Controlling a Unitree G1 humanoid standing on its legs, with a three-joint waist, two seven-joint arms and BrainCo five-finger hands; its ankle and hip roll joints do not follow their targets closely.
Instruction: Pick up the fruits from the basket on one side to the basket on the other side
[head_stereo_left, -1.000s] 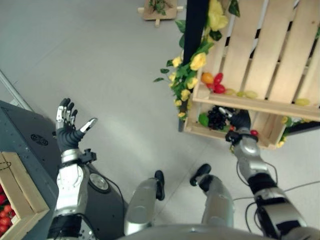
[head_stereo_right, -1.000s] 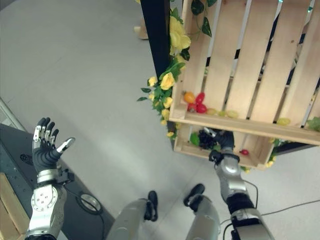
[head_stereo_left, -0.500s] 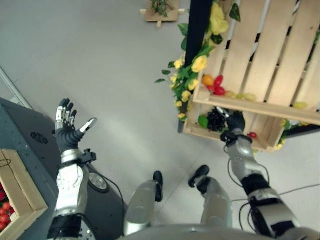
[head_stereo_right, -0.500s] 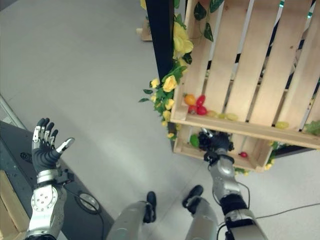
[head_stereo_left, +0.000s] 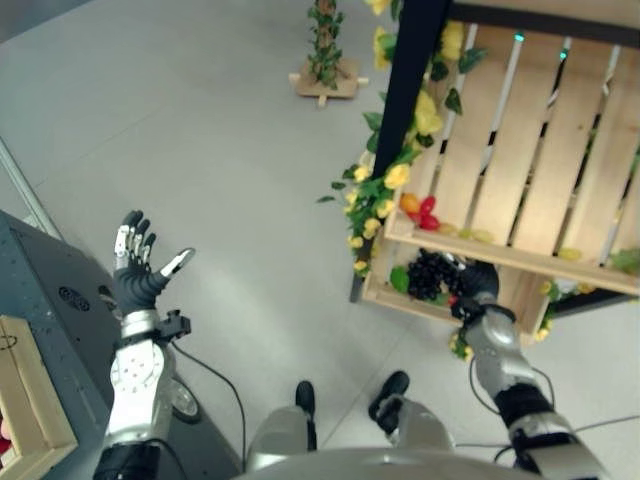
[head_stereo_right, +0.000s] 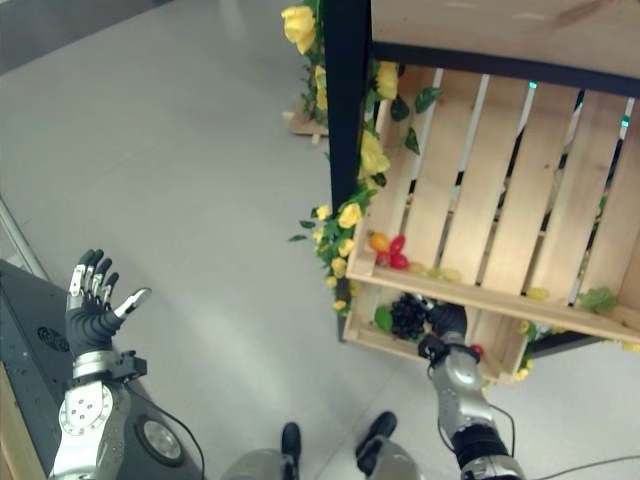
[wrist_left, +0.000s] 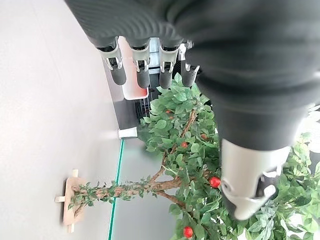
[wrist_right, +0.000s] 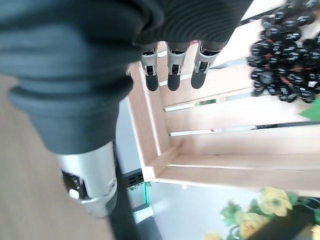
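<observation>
The head views show a pale slatted wooden crate (head_stereo_left: 520, 190) at 2 o'clock, standing behind a black post (head_stereo_left: 405, 120) hung with yellow artificial flowers (head_stereo_left: 385, 180) and green leaves. On its upper ledge lie one orange fruit (head_stereo_left: 410, 203) and three red fruits (head_stereo_left: 428, 213) at the post end, with several pale yellow-green pieces (head_stereo_left: 470, 235) along the ledge; their count cannot be told. In the lower compartment sits one bunch of dark grapes (head_stereo_left: 432, 275), knobbly and glossy, with a green leaf (head_stereo_left: 400, 279) at its post side and a small red fruit (head_stereo_right: 476, 351) on the far side of the right hand. The right hand (head_stereo_left: 478, 282) reaches into this lower compartment, just beside the grapes; from the head its fingers are hidden under the upper ledge. The right wrist view supplies what the head views lack: the fingers (wrist_right: 172, 67) hang straight and relaxed, holding nothing, with the grapes (wrist_right: 282, 65) near them but apart, above smooth plank walls and the compartment corner (wrist_right: 160, 160). The left hand (head_stereo_left: 138, 268) is raised at 9 o'clock over the grey floor (head_stereo_left: 200, 130), fingers spread and straight, thumb apart, empty. The left wrist view shows an artificial tree (wrist_left: 180, 165) with green leaves, a brown trunk, a wooden cross base, and at least four small red fruits (wrist_left: 215, 181); the head views show the foot of this tree on its wooden base (head_stereo_left: 322, 70) at 12 o'clock. At 8 o'clock a light wooden box edge (head_stereo_left: 30, 400) sits on a dark grey speckled surface (head_stereo_left: 60, 300).
</observation>
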